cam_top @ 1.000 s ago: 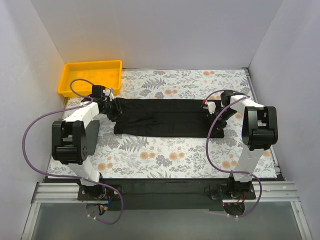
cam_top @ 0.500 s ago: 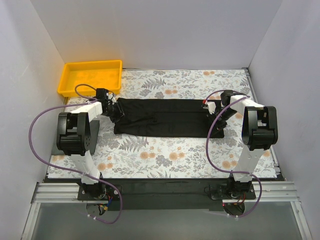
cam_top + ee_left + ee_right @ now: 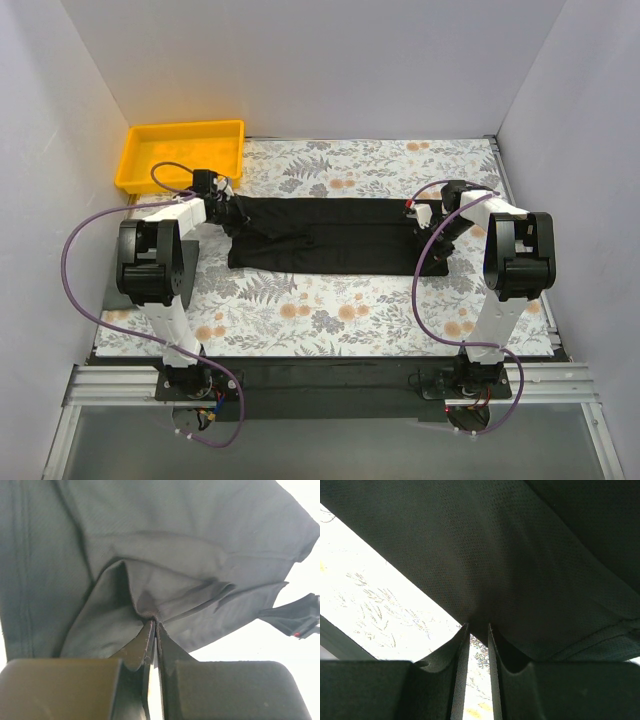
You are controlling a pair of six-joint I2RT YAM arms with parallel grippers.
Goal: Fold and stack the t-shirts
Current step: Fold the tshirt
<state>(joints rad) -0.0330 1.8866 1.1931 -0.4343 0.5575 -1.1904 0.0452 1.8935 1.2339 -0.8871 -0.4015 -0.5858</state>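
1. The black t-shirt (image 3: 330, 235) lies as a long band across the middle of the table (image 3: 330, 310), reaching from near the left edge towards the right edge. The yellow tray (image 3: 185, 126) sits apart at the far left corner
2. My left gripper (image 3: 230, 212) is clamped tight on a gather of cloth near the middle of the band's left end. My wrist view shows the folds drawn to a point between the closed fingers
3. My right gripper (image 3: 428, 222) nips the cloth's edge at the right end, fingers close together with only a slit between them
4. I judge that I hold both ends so the band can be lifted taut and square for the next fold instead of sagging
5. Both my elbows stand raised near the side edges, forearms angled inward and low over the cloth
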